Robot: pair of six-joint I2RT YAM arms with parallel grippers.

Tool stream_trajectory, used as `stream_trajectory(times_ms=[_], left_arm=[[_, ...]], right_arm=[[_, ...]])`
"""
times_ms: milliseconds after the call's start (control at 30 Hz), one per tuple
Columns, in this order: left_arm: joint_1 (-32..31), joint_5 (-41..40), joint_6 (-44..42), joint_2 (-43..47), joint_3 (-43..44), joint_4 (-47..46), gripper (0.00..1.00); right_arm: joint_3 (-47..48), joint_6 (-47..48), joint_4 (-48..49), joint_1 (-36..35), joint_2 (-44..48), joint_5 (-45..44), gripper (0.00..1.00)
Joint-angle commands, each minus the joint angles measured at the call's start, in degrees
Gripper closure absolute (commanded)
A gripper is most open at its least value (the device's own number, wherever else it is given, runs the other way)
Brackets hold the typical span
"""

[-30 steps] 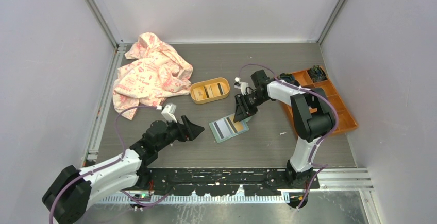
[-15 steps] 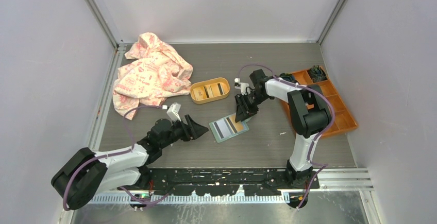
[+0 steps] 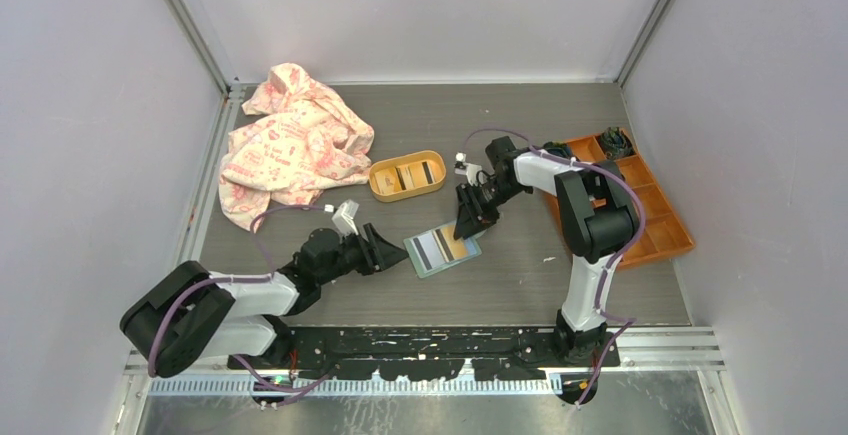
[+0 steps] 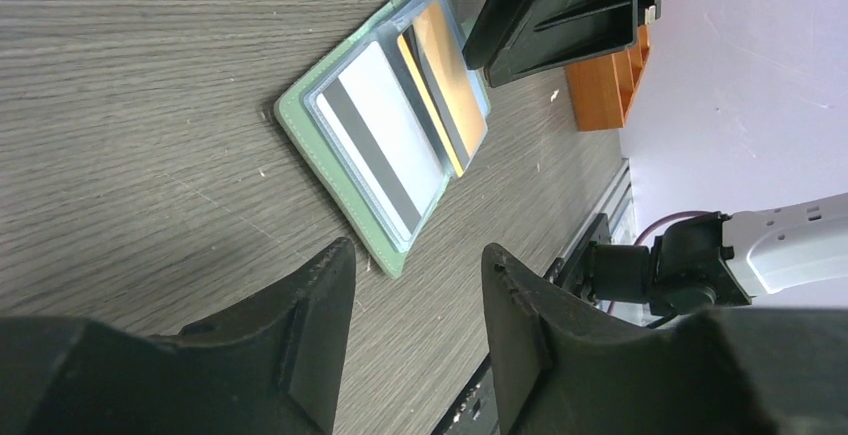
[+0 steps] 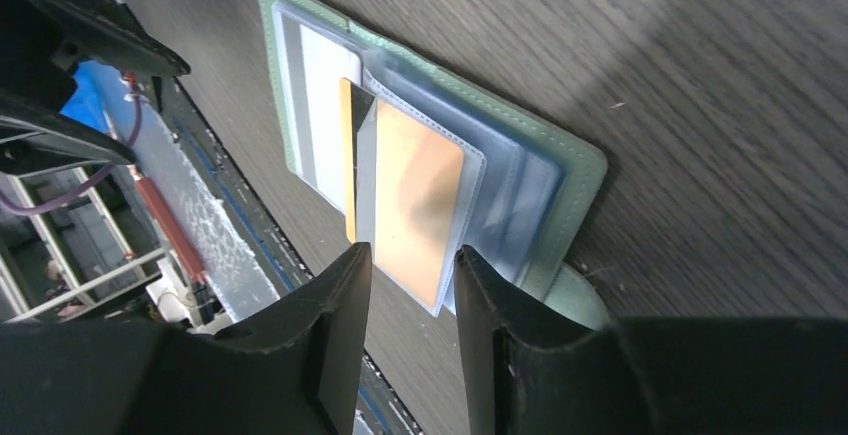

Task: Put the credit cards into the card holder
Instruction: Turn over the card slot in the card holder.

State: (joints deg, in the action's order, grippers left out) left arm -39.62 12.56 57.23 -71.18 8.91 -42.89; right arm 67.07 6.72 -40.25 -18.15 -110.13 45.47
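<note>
The sage-green card holder (image 3: pixel 443 249) lies open on the table. In the left wrist view the holder (image 4: pixel 330 160) holds a white card with a dark stripe (image 4: pixel 385 140) and a gold card (image 4: pixel 450 75) in its clear slots. My right gripper (image 3: pixel 470 221) is open and hovers over the holder's far right edge. In the right wrist view its jaws (image 5: pixel 412 252) straddle the near edge of the gold card (image 5: pixel 415 195), beside the white card (image 5: pixel 325 115). My left gripper (image 3: pixel 388 251) is open and empty, low on the table just left of the holder (image 4: pixel 418 253).
A yellow-orange oval tray (image 3: pixel 377 181) behind the holder has more cards (image 3: pixel 408 176) in it. An orange compartment box (image 3: pixel 655 217) stands at the right. A crumpled pink-patterned cloth (image 3: pixel 290 145) lies at the back left.
My left gripper has moved right, close to the holder's left edge. My right gripper has stayed over the holder's far edge, shifting only slightly.
</note>
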Motion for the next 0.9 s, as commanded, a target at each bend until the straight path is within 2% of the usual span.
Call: stream_trajectory(times_ms=[0, 533, 867], left_arm=[[0.2, 1.2, 0.8, -1.4, 2.0, -6.4, 0.51], [0.1, 3.9, 2.5, -9.5, 2.9, -14.1, 0.59], [-0.3, 5.2, 4.0, -17.2, 4.5, -20.5, 0.73]], right_arm=[[1.8, -1.2, -0.5, 0.9, 0.4, 5.9, 0.59], [1.1, -4.9, 1.4, 2.3, -0.7, 16.4, 0.61], [0.2, -6.6, 3.3, 2.2, -1.1, 21.1, 0.64]])
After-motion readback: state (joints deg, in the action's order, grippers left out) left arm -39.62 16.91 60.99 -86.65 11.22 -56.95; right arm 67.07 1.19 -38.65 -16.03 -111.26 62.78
